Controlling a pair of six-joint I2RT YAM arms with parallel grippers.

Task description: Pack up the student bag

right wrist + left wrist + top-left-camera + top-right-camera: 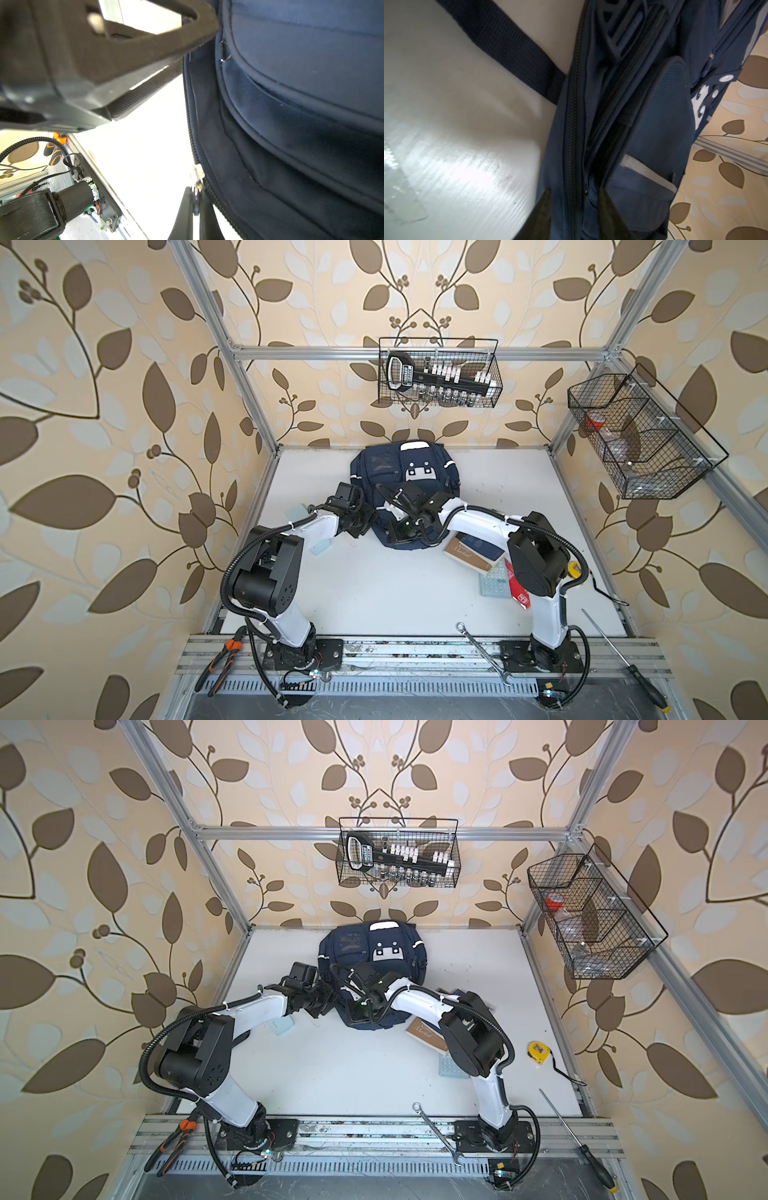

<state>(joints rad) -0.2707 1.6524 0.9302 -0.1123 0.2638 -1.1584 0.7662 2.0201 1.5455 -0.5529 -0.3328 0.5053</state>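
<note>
The student bag (403,472) (374,944), navy blue with a white patch, lies at the back middle of the table. My left gripper (359,526) (322,1006) is at its left side. In the left wrist view this gripper (576,212) is open, its dark fingers apart astride a zip seam of the bag (643,124). My right gripper (395,539) (357,1017) is at the bag's near end. In the right wrist view it (196,207) is shut on a metal zip pull (197,176) at the edge of the bag (291,104).
Two stacked books (473,551), a pale blue calculator (494,585) and a red box (519,593) lie right of the bag, a pale blue block (320,547) on its left. A tape measure (539,1051), wrench (484,653), pliers (224,659) and screwdriver (623,659) lie near the front rail.
</note>
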